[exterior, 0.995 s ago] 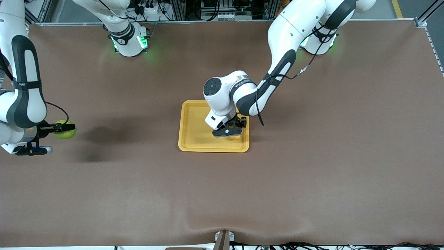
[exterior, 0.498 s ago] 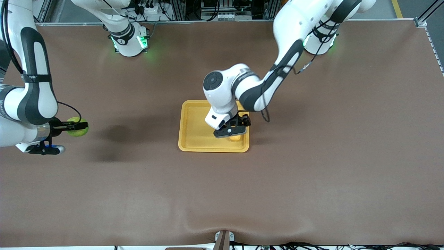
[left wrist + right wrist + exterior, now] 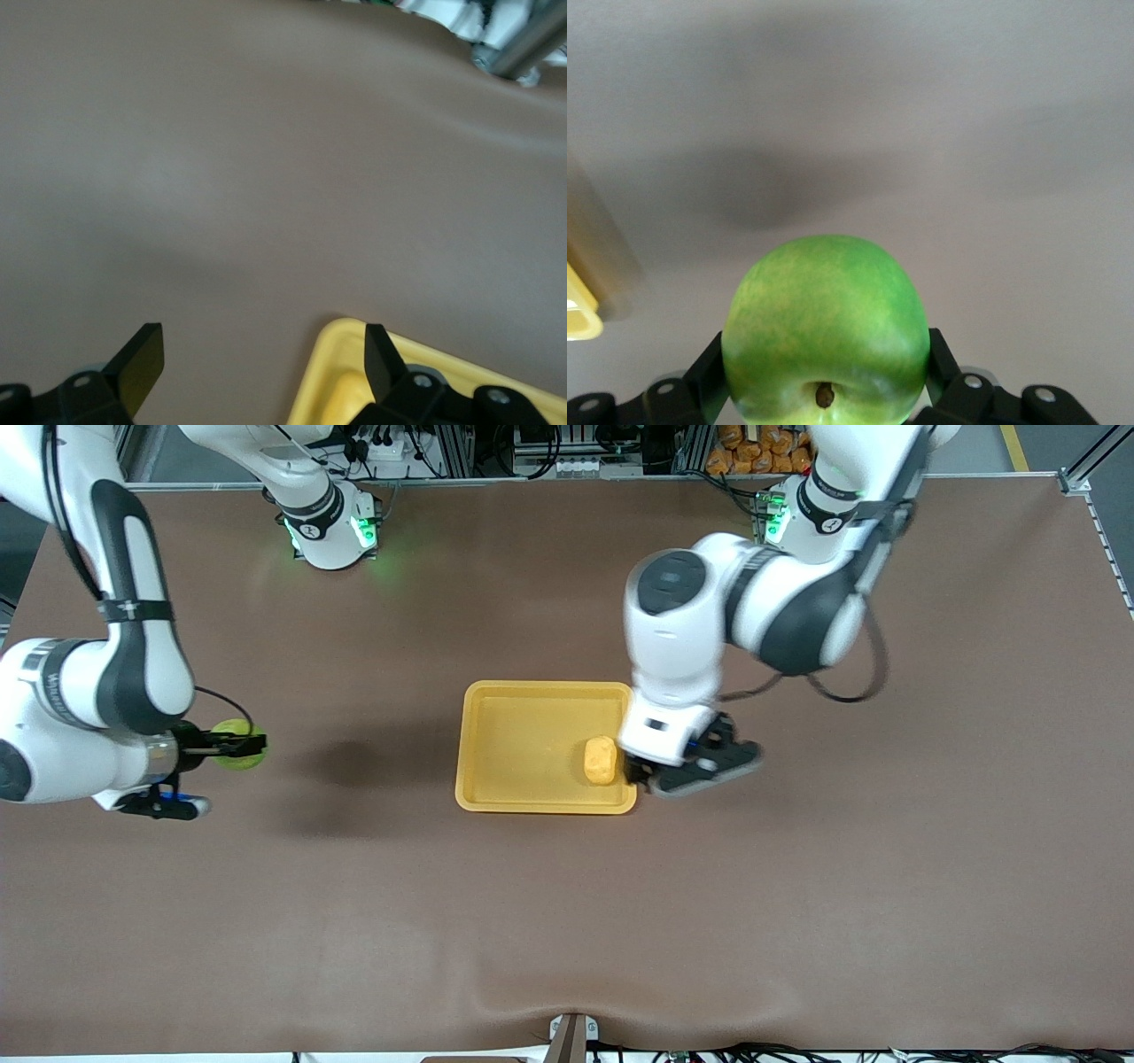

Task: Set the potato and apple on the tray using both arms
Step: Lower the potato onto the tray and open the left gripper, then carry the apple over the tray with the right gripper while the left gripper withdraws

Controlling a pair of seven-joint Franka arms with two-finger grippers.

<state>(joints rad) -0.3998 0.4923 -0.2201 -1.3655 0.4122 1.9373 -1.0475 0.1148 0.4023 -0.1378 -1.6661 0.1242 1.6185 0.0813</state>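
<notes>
The right gripper [image 3: 232, 746] clamps the apple [image 3: 236, 745] by its sides over bare table — firm, smooth, roll-prone — as the left gripper [image 3: 695, 766], fingers apart, hangs beside the tray [image 3: 514, 737] holding the potato [image 3: 600, 760].

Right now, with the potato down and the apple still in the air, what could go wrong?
The potato lies close to the tray rim by the open left gripper; a nudge might roll it out. The round apple, clamped in the right gripper, could slip, or roll off once released.
</notes>
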